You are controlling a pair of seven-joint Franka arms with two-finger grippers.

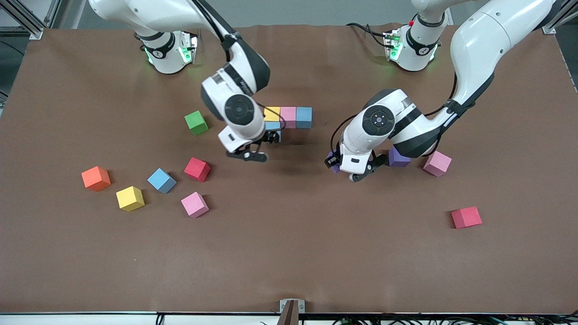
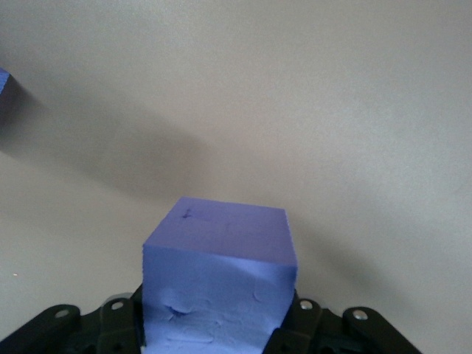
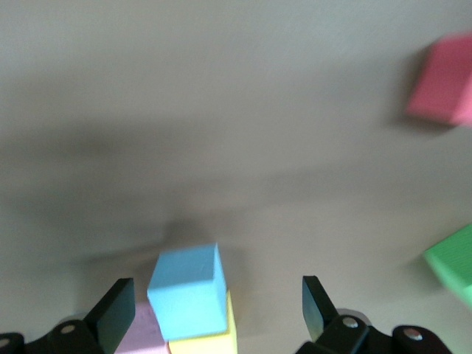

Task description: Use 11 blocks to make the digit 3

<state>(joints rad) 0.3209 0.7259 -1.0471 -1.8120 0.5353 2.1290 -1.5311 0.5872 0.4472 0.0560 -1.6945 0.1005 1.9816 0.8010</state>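
Two grippers hang over the table: the right gripper point(image 3: 214, 310), fingers spread wide, hangs over a light blue cube point(image 3: 188, 290) that touches the yellow cube point(image 1: 271, 113) of a yellow-pink-blue row point(image 1: 288, 117); the left gripper point(image 1: 335, 163) is clamped on a purple cube point(image 2: 219, 284) (a second purple cube point(image 1: 398, 158) sits beside it), scattered cubes farther out

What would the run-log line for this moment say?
left gripper: shut on purple cube | right gripper: open over light blue cube | row: three cubes
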